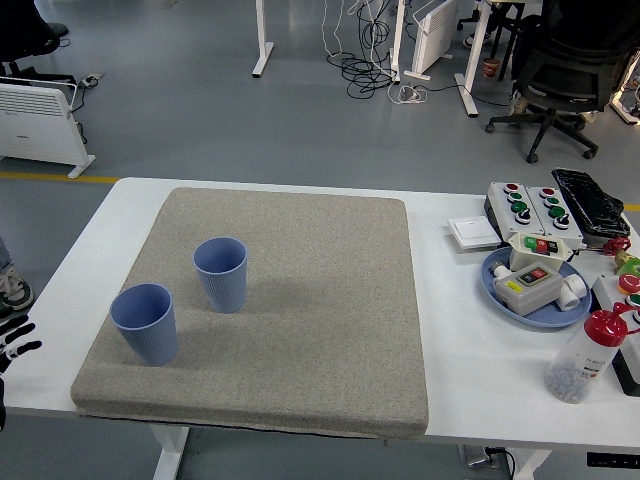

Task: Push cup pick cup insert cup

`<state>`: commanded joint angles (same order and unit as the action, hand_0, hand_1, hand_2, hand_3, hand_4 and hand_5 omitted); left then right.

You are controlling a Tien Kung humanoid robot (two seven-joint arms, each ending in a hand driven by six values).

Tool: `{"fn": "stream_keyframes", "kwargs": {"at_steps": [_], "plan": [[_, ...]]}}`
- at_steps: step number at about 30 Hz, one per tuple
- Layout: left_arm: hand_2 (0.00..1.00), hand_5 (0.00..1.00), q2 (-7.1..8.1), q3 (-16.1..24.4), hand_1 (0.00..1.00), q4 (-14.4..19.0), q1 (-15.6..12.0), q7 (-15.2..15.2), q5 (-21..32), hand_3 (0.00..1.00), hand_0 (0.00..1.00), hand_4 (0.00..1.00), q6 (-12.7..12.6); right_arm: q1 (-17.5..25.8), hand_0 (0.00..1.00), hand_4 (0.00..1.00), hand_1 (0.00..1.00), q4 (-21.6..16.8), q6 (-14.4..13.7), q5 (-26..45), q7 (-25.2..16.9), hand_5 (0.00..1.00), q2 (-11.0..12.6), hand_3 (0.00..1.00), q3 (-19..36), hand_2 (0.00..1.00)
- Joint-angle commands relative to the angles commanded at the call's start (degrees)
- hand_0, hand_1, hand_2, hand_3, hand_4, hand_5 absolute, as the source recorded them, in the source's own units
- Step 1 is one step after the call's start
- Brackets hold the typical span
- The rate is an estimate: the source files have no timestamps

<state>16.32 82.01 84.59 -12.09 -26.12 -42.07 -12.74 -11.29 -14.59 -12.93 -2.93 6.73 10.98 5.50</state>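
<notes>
We see two blue cups upright on the grey mat (300, 300): the far cup (220, 274) left of centre, the near cup (145, 323) lower left. Our left hand (14, 340), fingers spread and empty, rests at the frame's left edge.

Bright, even light; soft shadows, perhaps slightly blurred

A blue plate (500, 290) of white plastic containers sits right of the grey mat (330, 300), near a red-capped bottle (585, 358)
</notes>
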Motion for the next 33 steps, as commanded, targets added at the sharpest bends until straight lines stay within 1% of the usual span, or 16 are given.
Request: {"fn": "stream_keyframes", "kwargs": {"at_steps": [4,6,7,11,12,13,15,18,20,22,24,25,26,30,31,33], "plan": [[0.448,0.998,0.16,-1.68,0.485,0.42,-0.31,0.28,-2.79,0.418,0.412,0.592,0.86,-0.03,0.739,0.075,0.664,0.01,0.02,-0.22,0.11,0.475,-0.01,0.558,0.17,0.658],[0.448,0.998,0.51,-3.88,0.485,0.68,-0.18,1.09,-6.35,0.418,0.412,0.592,1.93,0.01,0.739,0.075,0.664,0.00,0.02,-0.44,0.18,0.475,-0.01,0.558,0.26,0.658],[0.455,0.998,0.59,-4.33,0.503,0.70,-0.13,1.21,-7.74,0.418,0.476,0.574,2.10,0.02,0.739,0.075,0.663,-0.01,0.01,-0.44,0.17,0.475,-0.01,0.558,0.25,0.658],[0.455,0.998,1.09,-5.95,0.503,0.78,-0.08,1.96,-12.58,0.418,0.476,0.574,2.90,0.23,0.739,0.075,0.663,-0.01,-0.01,-0.60,0.27,0.475,-0.04,0.558,0.43,0.658],[0.455,0.998,1.16,-6.14,0.503,0.80,-0.05,2.01,-13.09,0.418,0.476,0.574,2.97,0.26,0.739,0.075,0.663,-0.02,-0.01,-0.62,0.28,0.475,-0.04,0.558,0.45,0.658],[0.457,0.998,1.34,-6.70,0.512,0.81,0.05,2.15,-14.27,0.419,0.498,0.573,3.21,0.34,0.738,0.075,0.662,-0.03,-0.01,-0.72,0.34,0.474,-0.05,0.558,0.51,0.658],[0.457,0.998,1.51,-7.38,0.512,0.68,0.21,2.42,-15.84,0.419,0.498,0.573,3.55,0.44,0.738,0.075,0.662,-0.03,0.01,-1.07,0.46,0.474,-0.05,0.558,0.67,0.658],[0.457,0.998,1.40,-7.84,0.512,0.17,0.59,2.88,-17.46,0.419,0.498,0.573,3.88,0.64,0.738,0.075,0.662,-0.04,0.01,-1.19,0.53,0.474,-0.10,0.558,0.79,0.658],[0.458,0.998,1.26,-8.12,0.517,-0.17,0.87,3.04,-17.96,0.422,0.518,0.572,3.96,0.77,0.738,0.075,0.662,-0.05,0.00,-1.30,0.58,0.475,-0.14,0.558,0.87,0.658],[0.458,0.998,1.06,-8.86,0.517,-1.10,1.80,3.73,-20.33,0.422,0.518,0.572,4.34,0.90,0.738,0.075,0.662,-0.06,0.00,-1.72,0.73,0.475,-0.18,0.558,1.08,0.658],[0.458,0.998,1.05,-9.38,0.517,-1.64,2.36,4.15,-20.98,0.422,0.518,0.572,4.59,0.97,0.738,0.075,0.662,-0.07,0.01,-1.96,0.81,0.475,-0.19,0.558,1.18,0.658],[0.468,0.998,1.05,-9.55,0.525,-1.82,2.55,4.29,-21.12,0.436,0.567,0.573,4.68,1.00,0.738,0.074,0.663,-0.07,0.01,-2.04,0.83,0.475,-0.19,0.558,1.21,0.658],[0.468,0.998,1.05,-9.61,0.525,-1.87,2.61,4.34,-21.17,0.436,0.567,0.573,4.71,1.01,0.738,0.074,0.663,-0.07,0.01,-2.06,0.84,0.475,-0.19,0.558,1.22,0.658],[0.468,0.998,1.05,-10.68,0.525,-3.51,4.40,4.98,-21.46,0.436,0.567,0.573,4.95,1.18,0.738,0.074,0.663,-0.09,0.04,-2.13,0.86,0.475,-0.22,0.558,1.24,0.658],[0.475,0.998,1.01,-10.85,0.532,-3.84,4.92,5.14,-21.41,0.444,0.614,0.575,5.00,1.16,0.738,0.074,0.662,-0.10,0.03,-1.79,0.76,0.475,-0.21,0.558,1.04,0.659],[0.475,0.998,0.92,-11.12,0.532,-4.36,5.66,5.34,-21.43,0.444,0.614,0.575,5.07,1.12,0.738,0.074,0.662,-0.11,0.03,-1.21,0.59,0.475,-0.20,0.558,0.73,0.659]]}}
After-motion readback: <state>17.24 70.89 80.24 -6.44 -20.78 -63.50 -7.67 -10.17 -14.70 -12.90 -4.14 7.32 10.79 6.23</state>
